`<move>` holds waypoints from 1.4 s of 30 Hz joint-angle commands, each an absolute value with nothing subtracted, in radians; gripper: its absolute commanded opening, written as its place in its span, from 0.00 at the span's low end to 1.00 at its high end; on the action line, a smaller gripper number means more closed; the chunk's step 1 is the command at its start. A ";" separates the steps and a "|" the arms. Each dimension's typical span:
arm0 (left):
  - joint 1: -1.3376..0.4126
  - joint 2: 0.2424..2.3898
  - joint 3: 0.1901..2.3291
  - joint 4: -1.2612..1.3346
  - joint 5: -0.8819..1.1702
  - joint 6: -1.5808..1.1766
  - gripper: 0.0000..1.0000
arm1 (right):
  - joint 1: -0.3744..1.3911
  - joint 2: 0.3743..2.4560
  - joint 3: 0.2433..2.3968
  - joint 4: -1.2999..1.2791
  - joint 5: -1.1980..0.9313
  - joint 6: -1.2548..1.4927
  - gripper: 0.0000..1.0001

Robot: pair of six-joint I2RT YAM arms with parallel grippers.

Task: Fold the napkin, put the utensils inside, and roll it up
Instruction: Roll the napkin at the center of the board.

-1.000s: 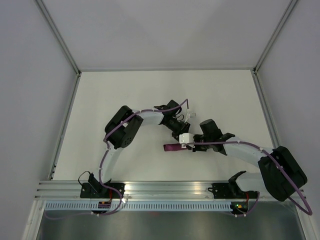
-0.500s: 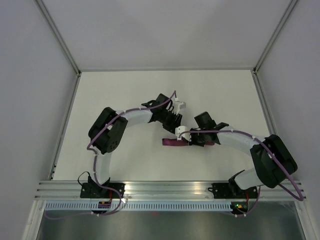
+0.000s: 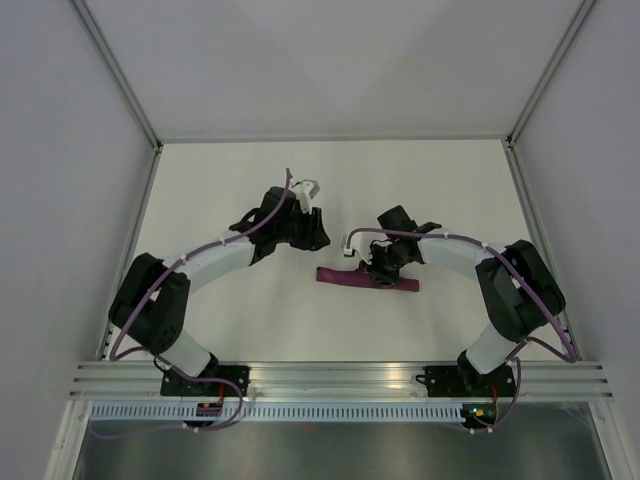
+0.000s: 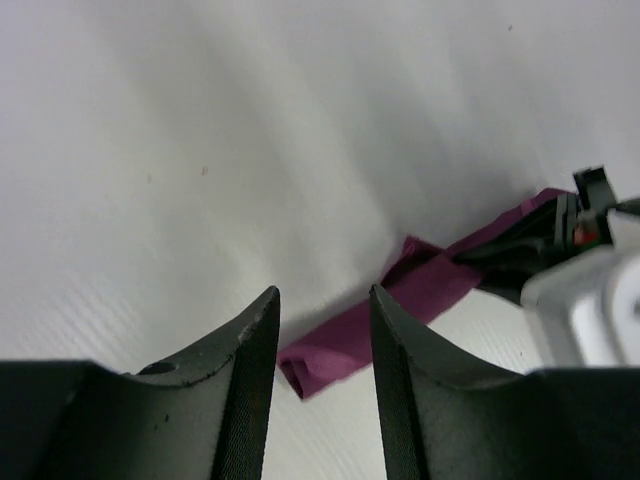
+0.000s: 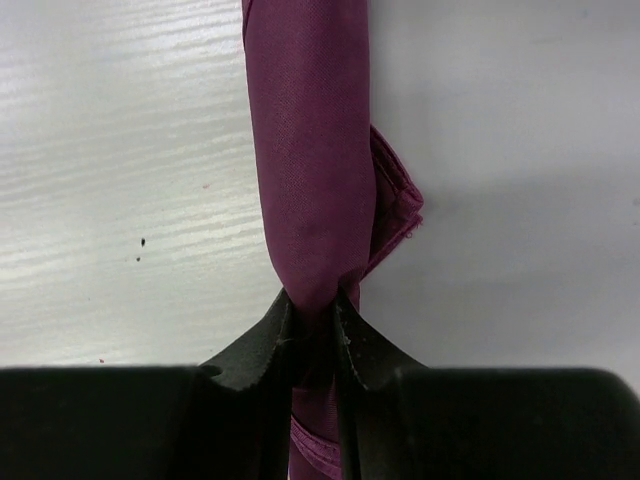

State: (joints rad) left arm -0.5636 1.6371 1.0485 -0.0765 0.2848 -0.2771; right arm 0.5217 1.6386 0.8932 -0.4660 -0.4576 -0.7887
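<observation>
Napkin (image 3: 345,277) rolled on white table (image 3: 450,180), pinched in right tool (image 5: 311,302), left tool (image 4: 322,305) agape, grey walls (image 3: 300,60).

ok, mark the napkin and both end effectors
napkin (image 5: 310,150), right wrist view, middle of the rolled cloth.
right end effector (image 5: 312,305), right wrist view, between fingertips pinching the roll.
left end effector (image 4: 322,295), left wrist view, gap between open fingertips.

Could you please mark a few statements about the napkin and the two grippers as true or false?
1. The napkin lies rolled into a slim roll on the table. True.
2. The left gripper is clamped on the roll. False: it is open, empty and clear of it.
3. The right gripper pinches the roll. True.
4. Bare utensils lie beside the roll. False: no utensils show anywhere.
</observation>
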 commanded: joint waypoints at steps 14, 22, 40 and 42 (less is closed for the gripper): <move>-0.781 1.466 0.569 0.457 -0.075 -0.755 0.49 | 0.439 1.930 1.002 -0.514 -0.551 -0.497 0.14; -0.865 1.569 0.613 0.512 -0.265 -0.882 0.50 | 0.416 1.993 1.071 -0.546 -0.594 -0.411 0.14; -0.859 1.773 0.805 0.365 -0.325 -0.884 0.50 | 0.407 2.045 1.160 -0.543 -0.680 -0.285 0.18; -0.853 1.796 0.851 0.305 -0.315 -0.859 0.49 | 0.407 2.045 1.172 -0.548 -0.690 -0.285 0.21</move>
State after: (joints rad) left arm -0.8665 1.7523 0.7685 0.3626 -0.3027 -0.8822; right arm 0.3920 1.9778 1.1786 -0.5465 -0.7986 -0.2577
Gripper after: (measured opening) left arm 0.501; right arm 0.229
